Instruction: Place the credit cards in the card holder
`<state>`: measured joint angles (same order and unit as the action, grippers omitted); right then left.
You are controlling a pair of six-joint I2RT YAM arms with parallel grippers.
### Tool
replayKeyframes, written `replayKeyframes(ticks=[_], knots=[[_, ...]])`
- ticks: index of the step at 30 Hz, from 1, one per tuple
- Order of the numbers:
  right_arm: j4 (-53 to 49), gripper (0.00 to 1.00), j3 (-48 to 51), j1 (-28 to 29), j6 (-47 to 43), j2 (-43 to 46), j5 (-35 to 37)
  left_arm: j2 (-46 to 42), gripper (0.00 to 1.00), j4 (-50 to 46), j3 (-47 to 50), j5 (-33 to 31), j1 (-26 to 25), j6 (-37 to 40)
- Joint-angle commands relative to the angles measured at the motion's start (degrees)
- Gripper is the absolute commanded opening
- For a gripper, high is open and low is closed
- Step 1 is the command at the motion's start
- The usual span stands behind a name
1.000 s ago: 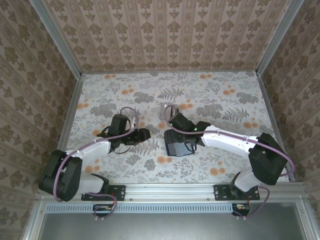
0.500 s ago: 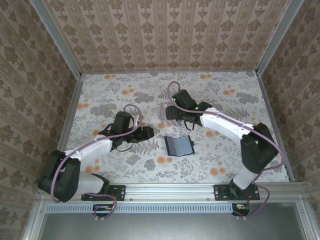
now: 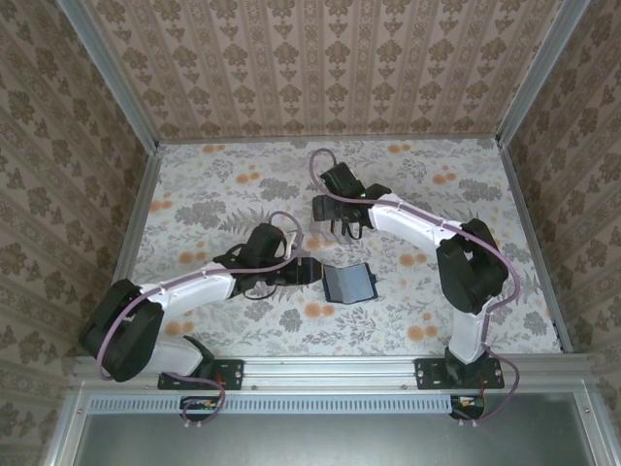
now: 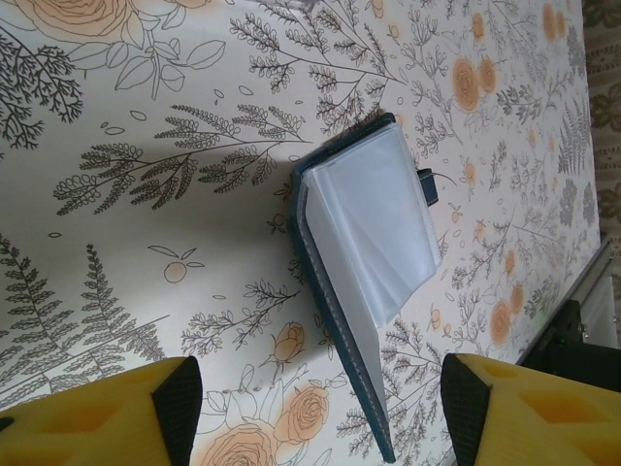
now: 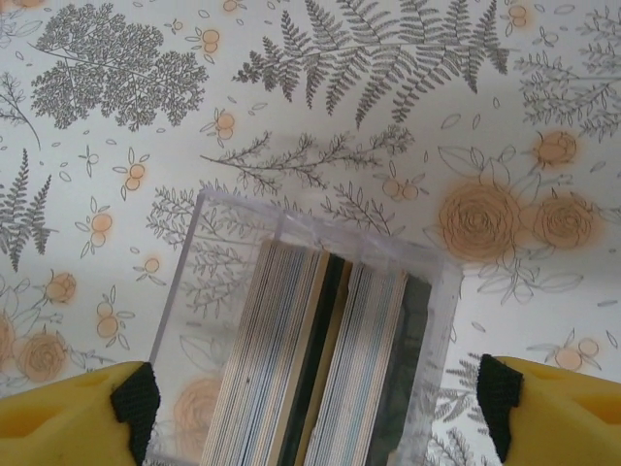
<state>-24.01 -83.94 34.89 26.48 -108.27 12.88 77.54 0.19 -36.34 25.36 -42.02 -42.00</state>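
The card holder (image 3: 349,282) lies open in the middle of the table, with a navy-blue cover and clear plastic sleeves (image 4: 374,228) facing up. My left gripper (image 3: 312,273) is just left of it, open; in the left wrist view the holder's near edge lies between the left gripper's (image 4: 320,408) fingers without touching either. The credit cards (image 5: 291,369) stand on edge as a stack inside a clear plastic box (image 3: 317,216). My right gripper (image 5: 315,403) hangs open above that box, one finger on each side, holding nothing.
The table (image 3: 213,184) is covered with a floral-patterned sheet and fenced by patterned walls on three sides, with a metal rail (image 3: 330,367) at the near edge. A small dark tab (image 4: 427,186) sticks out of the holder's far side.
My right arm has left the card holder and swung back to the box of cards. My left arm has moved right up to the holder and its jaws have widened.
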Motion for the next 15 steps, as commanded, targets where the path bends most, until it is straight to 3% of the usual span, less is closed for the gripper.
replayKeyframes(ticks=[1, 8, 15], knots=[[-2.2, 0.92, -2.6, -0.2, -0.7, -3.0, 2.2, -0.1, 0.69, 0.1, -1.1, -0.8, -0.8, 0.4], [-3.4, 0.93, -5.6, 0.0, -1.0, -8.1, 4.7, 2.0, 0.7, 0.9, -1.6, -0.7, -4.3, -0.8], [-6.5, 0.92, -6.0, 0.5, -0.3, -9.3, 11.7, 1.9, 0.68, 1.5, 0.7, -5.8, -5.6, -2.7]])
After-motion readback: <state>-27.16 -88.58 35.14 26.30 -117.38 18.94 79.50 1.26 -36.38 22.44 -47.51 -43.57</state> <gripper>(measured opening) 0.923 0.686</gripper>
